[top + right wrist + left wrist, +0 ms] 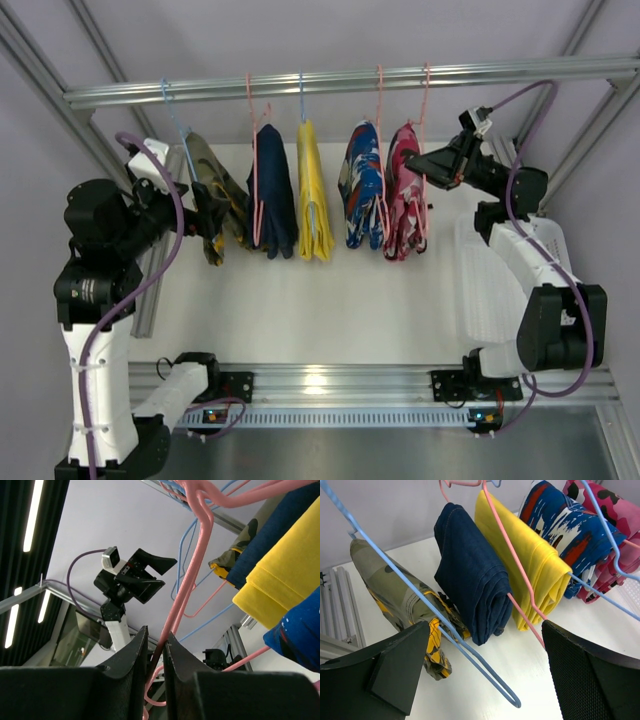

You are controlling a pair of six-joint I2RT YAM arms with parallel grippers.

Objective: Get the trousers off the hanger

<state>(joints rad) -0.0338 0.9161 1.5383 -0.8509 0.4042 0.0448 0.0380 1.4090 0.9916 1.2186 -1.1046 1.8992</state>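
**Nearly there: right fingers on the pink hanger, trousers yet to come off**

Leftmost, the left arm's fingers [395, 670] stand wide apart and hold nothing. They hover just in front of the camouflage pair [215, 195] on its blue hanger [470, 650]. Next along the rail [350, 80] hang a navy pair [272, 190] and a yellow pair [312, 195], each folded over a hanger bar above the bench [330, 300].

Then come the task's own garments. The blue print pair [362, 190] and, touching it on the right, the red-pink pair [405, 195] are both draped over their hangers.

At the far right, the right arm's fingers [130, 675] are drawn together on the wire of a pink hanger [192, 570], which fills the narrow gap between them. From above, this looks like the hanger carrying the red-pink pair.

The cloth is probably light, soft and limp, so it should slide off the bar rather than lift stiffly. The hanger itself likely swings freely unless it is held. A good hold would be the doubled lower end of the fold, pinching all layers together so that none trails behind.
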